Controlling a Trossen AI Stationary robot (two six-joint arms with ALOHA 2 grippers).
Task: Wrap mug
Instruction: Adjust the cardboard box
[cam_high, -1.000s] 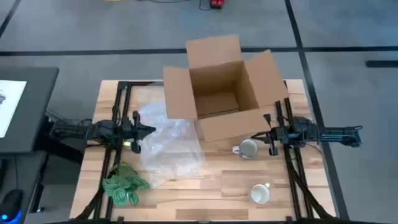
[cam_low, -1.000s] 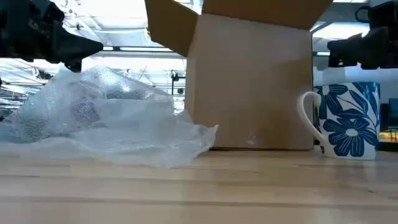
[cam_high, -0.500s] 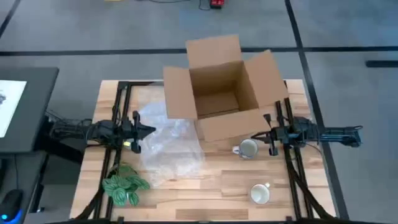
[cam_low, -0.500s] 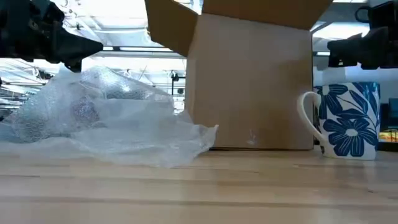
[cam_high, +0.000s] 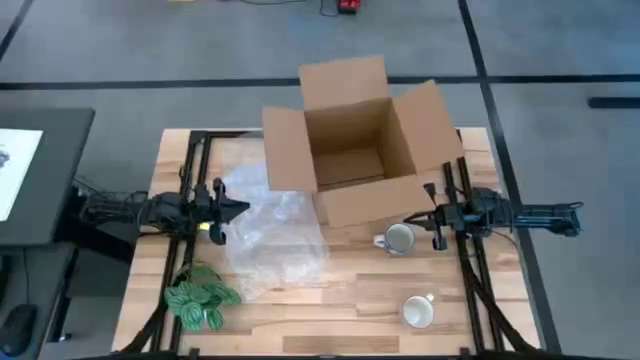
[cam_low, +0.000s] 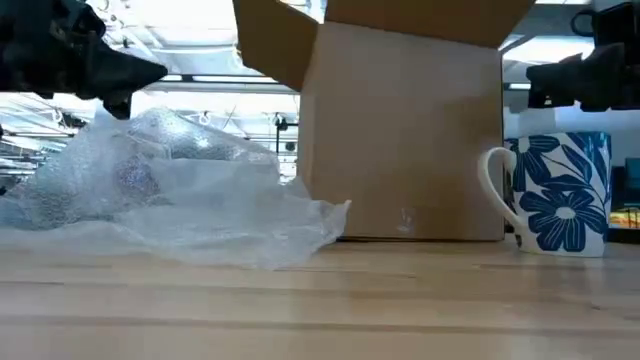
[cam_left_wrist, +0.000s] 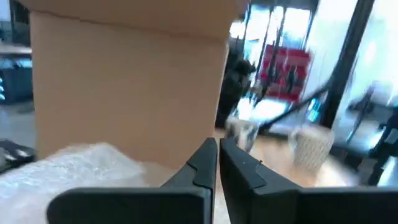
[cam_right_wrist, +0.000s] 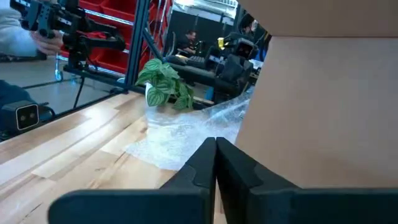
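A white mug (cam_high: 398, 239) stands upright near the box's front, its handle toward the table's left; the low view shows a blue flower pattern on a mug (cam_low: 560, 192). A second mug (cam_high: 418, 311) stands nearer the front edge. Crumpled clear bubble wrap (cam_high: 270, 230) lies on the table's left half. My left gripper (cam_high: 243, 209) is shut and hovers level over the wrap's left edge (cam_low: 120, 150). My right gripper (cam_high: 412, 216) is shut, level, just above and to the right of the first mug. Both wrist views show the fingers closed with nothing between them (cam_left_wrist: 217, 149) (cam_right_wrist: 215, 146).
An open cardboard box (cam_high: 360, 140) stands at the table's far middle, flaps up. A green leafy plant (cam_high: 200, 297) lies at the near left. Bare wood (cam_high: 330, 300) lies between the wrap and the nearer mug.
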